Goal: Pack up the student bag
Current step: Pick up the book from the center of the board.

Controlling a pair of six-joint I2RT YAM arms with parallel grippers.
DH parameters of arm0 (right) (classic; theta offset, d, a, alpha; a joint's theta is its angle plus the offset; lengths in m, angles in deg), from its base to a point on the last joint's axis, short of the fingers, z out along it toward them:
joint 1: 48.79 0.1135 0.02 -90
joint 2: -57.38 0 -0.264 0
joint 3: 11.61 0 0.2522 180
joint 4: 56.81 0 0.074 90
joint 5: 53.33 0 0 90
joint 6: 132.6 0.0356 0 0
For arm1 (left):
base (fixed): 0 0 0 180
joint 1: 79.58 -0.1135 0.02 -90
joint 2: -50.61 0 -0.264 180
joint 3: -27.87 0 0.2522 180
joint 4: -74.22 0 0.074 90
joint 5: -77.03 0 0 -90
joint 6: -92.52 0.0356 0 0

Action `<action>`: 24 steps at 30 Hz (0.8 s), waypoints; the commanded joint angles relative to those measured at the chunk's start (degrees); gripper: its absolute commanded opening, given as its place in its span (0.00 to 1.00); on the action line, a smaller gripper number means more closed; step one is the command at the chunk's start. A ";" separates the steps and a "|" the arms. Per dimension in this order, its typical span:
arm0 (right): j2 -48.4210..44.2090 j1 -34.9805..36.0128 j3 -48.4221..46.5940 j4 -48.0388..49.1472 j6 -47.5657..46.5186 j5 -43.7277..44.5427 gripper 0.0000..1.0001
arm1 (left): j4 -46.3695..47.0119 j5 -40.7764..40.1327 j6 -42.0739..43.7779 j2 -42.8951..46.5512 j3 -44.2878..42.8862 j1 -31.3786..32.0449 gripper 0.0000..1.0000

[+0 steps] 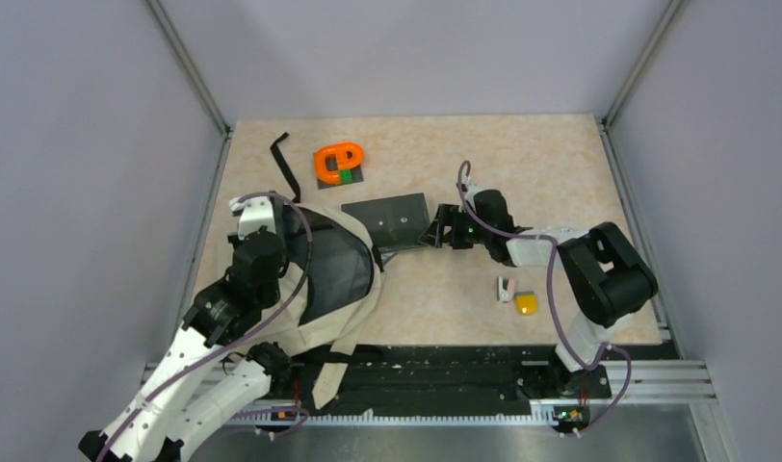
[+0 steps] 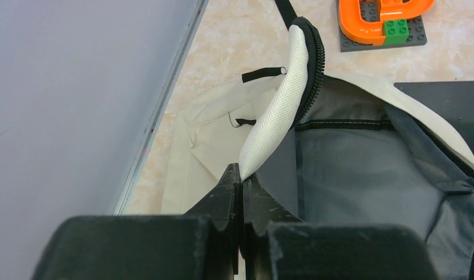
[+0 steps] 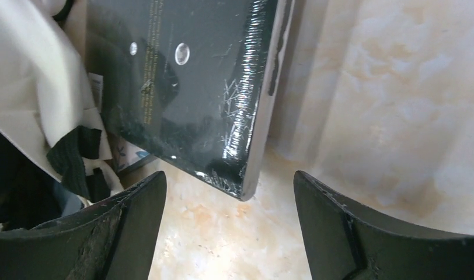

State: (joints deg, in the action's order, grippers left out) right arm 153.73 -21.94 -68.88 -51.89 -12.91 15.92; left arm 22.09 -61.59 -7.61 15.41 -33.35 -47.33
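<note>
The student bag (image 1: 315,332) lies at the left of the table, beige, its mouth held open on the dark grey lining (image 2: 363,175). My left gripper (image 2: 241,175) is shut on the bag's white mesh rim (image 2: 281,99), which curves up from the jaws; in the top view this gripper (image 1: 249,214) sits at the bag's far left edge. A shiny black book (image 1: 392,219) lies with one end at the bag's mouth. My right gripper (image 3: 229,198) stands open just behind the book's (image 3: 188,87) near corner, touching nothing. In the top view the right gripper (image 1: 435,231) is at the book's right end.
An orange toy on a grey plate (image 1: 339,164) and a black strap (image 1: 283,159) lie at the back. A yellow object (image 1: 527,304) and a small pink-white item (image 1: 506,289) sit near the right arm. Walls enclose the table on three sides.
</note>
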 commanded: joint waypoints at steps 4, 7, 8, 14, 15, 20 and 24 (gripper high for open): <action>5.11 -0.31 -0.27 13.36 7.54 -6.92 0.75 | 4.75 1.35 0.11 -0.54 -0.36 -0.54 0.00; 7.79 -0.31 -1.31 15.72 9.21 -8.04 0.73 | 4.97 1.27 0.27 -0.23 -0.35 -0.55 0.00; 8.74 -0.31 -1.69 16.68 9.80 -8.44 0.72 | 5.00 1.25 0.33 -0.09 -0.31 -0.57 0.00; 12.40 -0.29 -3.98 19.56 12.27 -9.80 0.68 | 5.31 1.51 0.46 0.19 -0.10 -0.61 0.00; 12.71 -0.31 -4.13 20.03 12.58 -9.83 0.66 | 5.39 1.51 0.54 0.06 -0.10 -0.69 0.00; 13.26 -0.60 -4.21 21.31 13.95 -8.64 0.52 | 5.50 1.89 0.64 -0.19 0.00 -0.63 0.00; 11.87 -1.62 -2.10 25.12 16.45 -8.03 0.32 | 5.91 2.99 0.80 -0.10 0.20 -0.66 0.00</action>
State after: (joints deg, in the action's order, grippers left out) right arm 166.74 -22.51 -71.22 -34.50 1.40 7.70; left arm 23.23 -58.77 -7.57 14.75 -33.30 -47.63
